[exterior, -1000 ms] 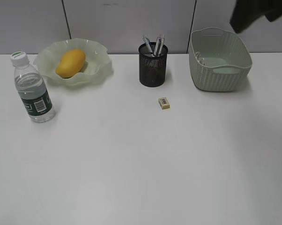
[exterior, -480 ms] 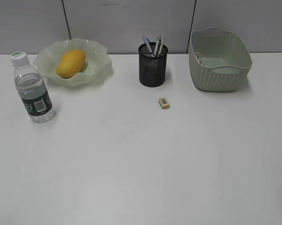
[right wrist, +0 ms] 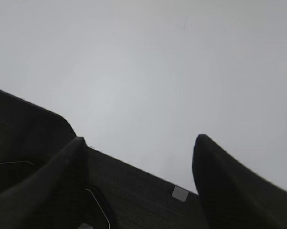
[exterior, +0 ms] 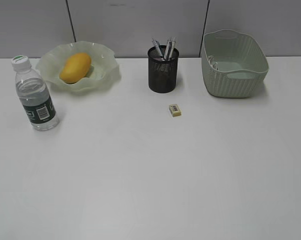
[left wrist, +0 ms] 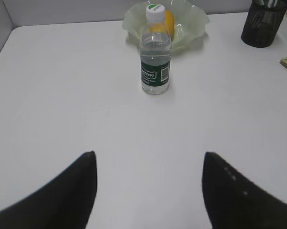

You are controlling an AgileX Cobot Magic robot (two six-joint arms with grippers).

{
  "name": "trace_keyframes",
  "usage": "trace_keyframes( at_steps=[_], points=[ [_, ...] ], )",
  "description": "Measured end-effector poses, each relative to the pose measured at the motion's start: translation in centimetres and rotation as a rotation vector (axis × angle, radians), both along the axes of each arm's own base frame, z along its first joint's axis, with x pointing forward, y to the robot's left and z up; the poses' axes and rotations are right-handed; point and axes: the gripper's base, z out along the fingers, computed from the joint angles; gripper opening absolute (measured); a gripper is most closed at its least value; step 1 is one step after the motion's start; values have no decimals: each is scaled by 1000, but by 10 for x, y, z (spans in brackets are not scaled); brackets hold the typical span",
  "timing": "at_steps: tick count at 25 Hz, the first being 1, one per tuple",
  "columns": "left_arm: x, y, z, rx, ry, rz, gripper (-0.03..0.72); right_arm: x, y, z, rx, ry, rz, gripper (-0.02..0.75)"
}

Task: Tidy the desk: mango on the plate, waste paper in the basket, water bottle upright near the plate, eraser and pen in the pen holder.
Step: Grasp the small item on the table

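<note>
Yellow mango (exterior: 75,67) sits in the plate (exterior: 104,66); I see the eraser (exterior: 175,110) loose on the desk (exterior: 150,175). Both sets of jaws, left gripper (left wrist: 148,164) and right gripper (right wrist: 138,143), gape wide and empty.

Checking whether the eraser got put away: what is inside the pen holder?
Pens stick out of the pen holder; its mesh hides the bottom. The eraser lies on the desk.
</note>
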Motion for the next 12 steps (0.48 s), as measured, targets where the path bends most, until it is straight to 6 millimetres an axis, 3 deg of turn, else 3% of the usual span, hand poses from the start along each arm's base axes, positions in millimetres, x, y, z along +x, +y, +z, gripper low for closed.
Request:
trace_keyframes(
  at_steps=[5, 12],
  points=[
    [0, 0, 0, 0, 0, 0, 523, -14, -7, -5, 25, -51, 0, 526],
    [0, 0, 0, -3, 0, -2, 522, -17, -8, -5, 32, -62, 0, 501]
  ],
)
